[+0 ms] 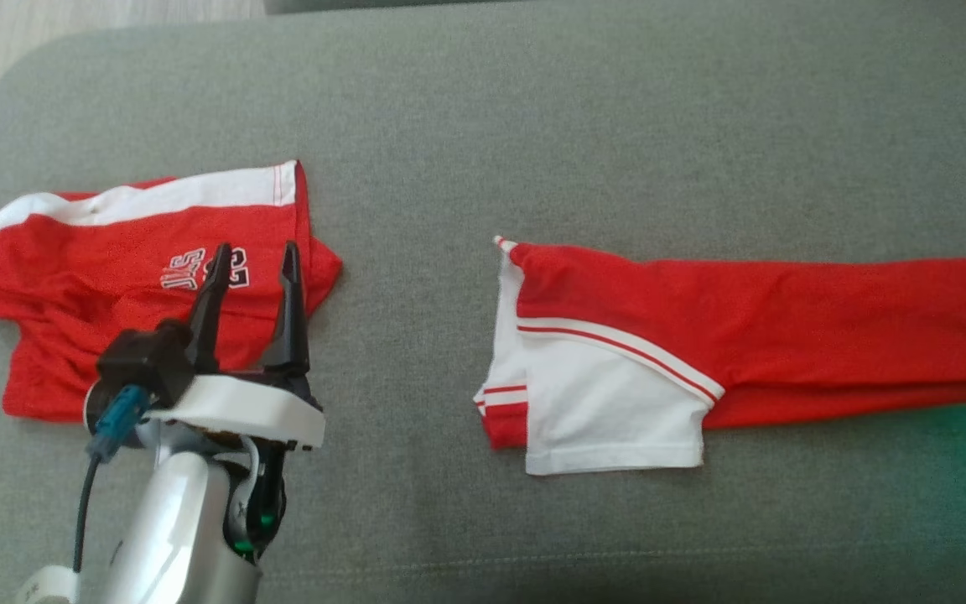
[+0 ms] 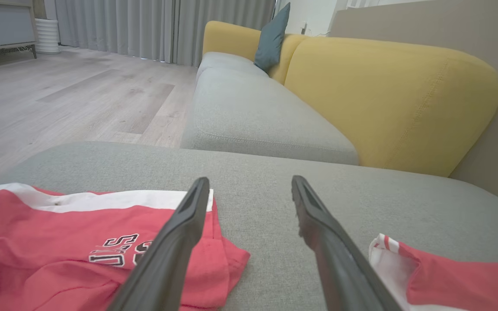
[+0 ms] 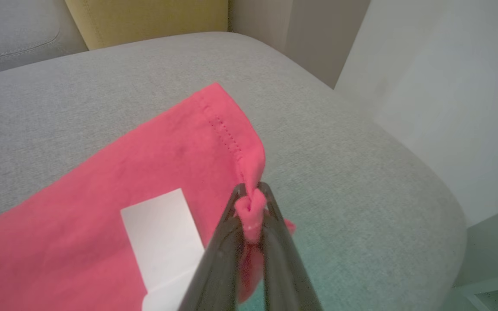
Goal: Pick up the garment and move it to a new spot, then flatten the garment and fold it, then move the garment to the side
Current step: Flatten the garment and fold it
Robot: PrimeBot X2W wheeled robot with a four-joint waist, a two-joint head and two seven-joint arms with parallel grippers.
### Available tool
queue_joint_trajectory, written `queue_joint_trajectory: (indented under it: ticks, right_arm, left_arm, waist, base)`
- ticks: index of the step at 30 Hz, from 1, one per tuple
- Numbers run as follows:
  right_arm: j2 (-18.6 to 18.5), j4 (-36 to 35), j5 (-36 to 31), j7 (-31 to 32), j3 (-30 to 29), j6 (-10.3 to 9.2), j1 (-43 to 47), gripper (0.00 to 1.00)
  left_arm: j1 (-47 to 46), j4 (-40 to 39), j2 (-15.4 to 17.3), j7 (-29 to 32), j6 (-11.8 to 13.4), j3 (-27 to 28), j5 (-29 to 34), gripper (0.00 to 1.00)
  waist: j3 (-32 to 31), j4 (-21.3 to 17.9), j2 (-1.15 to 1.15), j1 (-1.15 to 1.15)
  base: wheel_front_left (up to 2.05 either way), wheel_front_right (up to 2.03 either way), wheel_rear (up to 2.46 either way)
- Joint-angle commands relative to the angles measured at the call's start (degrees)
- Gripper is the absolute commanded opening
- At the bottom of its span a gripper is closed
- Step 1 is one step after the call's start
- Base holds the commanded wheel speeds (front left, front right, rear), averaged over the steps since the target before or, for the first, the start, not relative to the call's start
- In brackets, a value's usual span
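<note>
Two red pieces lying apart on the grey cushion (image 1: 533, 126), one gripper pinching.
At the left, red shorts (image 1: 97, 285) with lettering are lying crumpled. The left gripper (image 1: 257, 247) is hovering over their right edge, fingers spread and holding nothing. Right of centre, the red-and-white garment (image 1: 743, 327) is lying folded in a long strip reaching rightward, where the right gripper (image 3: 251, 192) is pinching its red hem corner.

free: bare middle cushion (image 1: 407, 352) | sides: printed cloth (image 1: 72, 260), garment (image 1: 785, 327)
</note>
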Motion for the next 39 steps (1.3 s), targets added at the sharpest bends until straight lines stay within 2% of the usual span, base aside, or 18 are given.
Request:
queue_joint_trajectory:
  ticks: [1, 5, 13, 18, 24, 25, 26, 31, 39]
  right_arm:
    - [-0.74, -2.07, -0.97, -0.6, 0.72, -0.05, -1.79, 0.0]
    - [-0.54, -0.46, -0.68, -0.88, 1.88, -0.05, -3.17, 0.0]
    - [-0.51, 2.17, 9.54, -0.78, 12.39, -0.05, -4.58, 0.0]
    - [-0.51, 0.35, 19.7, 1.49, 21.64, -0.05, -4.25, 0.0]
    - [-0.51, -3.89, 34.52, 3.76, 36.62, -0.05, -0.99, 0.0]
    - [-0.51, -3.89, 34.52, 3.76, 36.62, -0.05, -0.99, 0.0]
    - [-0.51, -4.76, 36.87, 3.77, 39.07, -0.05, -0.13, 0.0]
    - [-0.5, -8.04, 46.3, 2.37, 50.68, -0.05, 4.35, 0.0]
    - [-0.5, -6.76, 53.31, -4.29, 64.3, -0.05, 7.98, 0.0]
  left_arm:
    - [-0.54, -1.49, 0.2, -0.7, -0.24, 2.4, 0.38, 1.0]
    - [0.63, -1.06, -0.25, -0.7, -0.37, 2.68, 0.29, 1.0]
    - [3.96, -0.75, -0.83, -0.7, -0.3, 3.05, 0.1, 1.0]
    - [5.64, -1.02, -1.02, -0.7, -0.03, 3.18, -0.17, 1.0]
    - [6.39, -1.3, -1.1, -0.7, 0.07, 3.21, -0.16, 1.0]
    - [6.39, -1.3, -1.1, -0.7, 0.07, 3.21, -0.16, 1.0]
    - [6.45, -1.32, -1.11, -0.7, 0.06, 3.21, -0.13, 1.0]
    - [6.38, -1.28, -1.15, -0.7, 0.11, 3.16, -0.06, 1.0]
    - [6.12, -0.85, -1.18, -0.7, 0.02, 2.98, -0.01, 1.0]
  waist:
    - [-0.89, -0.01, 0.0, 0.0]
    - [-3.02, -0.08, 0.0, 0.0]
    - [-8.05, -0.25, 0.0, 0.0]
    - [-10.39, 0.0, 0.0, 0.0]
    - [-11.25, 0.62, 0.0, 0.0]
    - [-11.25, 0.62, 0.0, 0.0]
    - [-11.29, 0.75, 0.0, 0.0]
    - [-11.19, 1.54, 0.0, 0.0]
    - [-10.26, 3.06, 0.0, 0.0]
  base:
    - [0.0, 0.0, 0.0]
    - [0.0, 0.0, 0.0]
    - [0.0, 0.0, 0.0]
    - [0.0, 0.0, 0.0]
    - [0.0, 0.0, 0.0]
    - [0.0, 0.0, 0.0]
    - [0.0, 0.0, 0.0]
    - [0.0, 0.0, 0.0]
    - [0.0, 0.0, 0.0]
